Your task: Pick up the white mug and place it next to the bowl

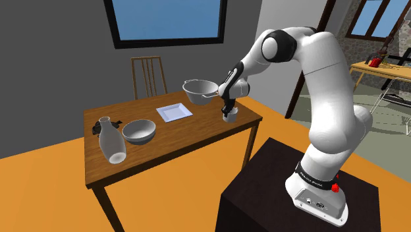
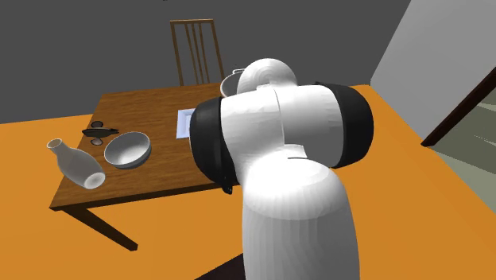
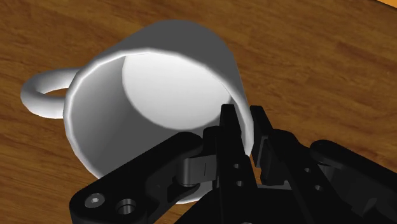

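Note:
The white mug (image 1: 230, 118) stands near the wooden table's (image 1: 191, 137) edge on the shoulder view's right, close to the stand. My gripper (image 1: 228, 111) comes down onto it from above. In the wrist view the mug (image 3: 159, 76) is seen from its open top, with its handle on the side away from the fingers. My gripper (image 3: 243, 118) is shut on the mug's rim wall, one finger inside and one outside. The grey bowl (image 1: 139, 131) sits toward the table's other side, also seen in the second exterior view (image 2: 127, 149), well apart from the mug.
A white bottle (image 1: 113, 142) lies tilted beside the bowl, with a small dark object (image 1: 113, 124) behind it. A white square plate (image 1: 174, 112) and a handled metal pot (image 1: 201, 90) lie between bowl and mug. A chair (image 1: 148, 76) stands behind the table.

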`<action>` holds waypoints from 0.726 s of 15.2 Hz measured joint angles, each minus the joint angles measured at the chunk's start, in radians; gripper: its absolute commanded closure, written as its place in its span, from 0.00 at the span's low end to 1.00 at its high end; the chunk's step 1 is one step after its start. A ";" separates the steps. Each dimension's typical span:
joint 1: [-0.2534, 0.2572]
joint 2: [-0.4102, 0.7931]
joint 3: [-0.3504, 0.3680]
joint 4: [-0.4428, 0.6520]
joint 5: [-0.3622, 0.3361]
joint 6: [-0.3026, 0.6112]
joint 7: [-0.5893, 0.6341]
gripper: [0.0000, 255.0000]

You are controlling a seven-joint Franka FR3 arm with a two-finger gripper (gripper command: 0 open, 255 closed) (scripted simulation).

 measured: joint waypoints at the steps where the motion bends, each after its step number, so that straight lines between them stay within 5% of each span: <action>1: 0.001 -0.008 -0.002 -0.003 -0.001 -0.005 0.001 1.00; 11: 0.029 -0.120 -0.032 -0.028 -0.030 -0.091 0.023 1.00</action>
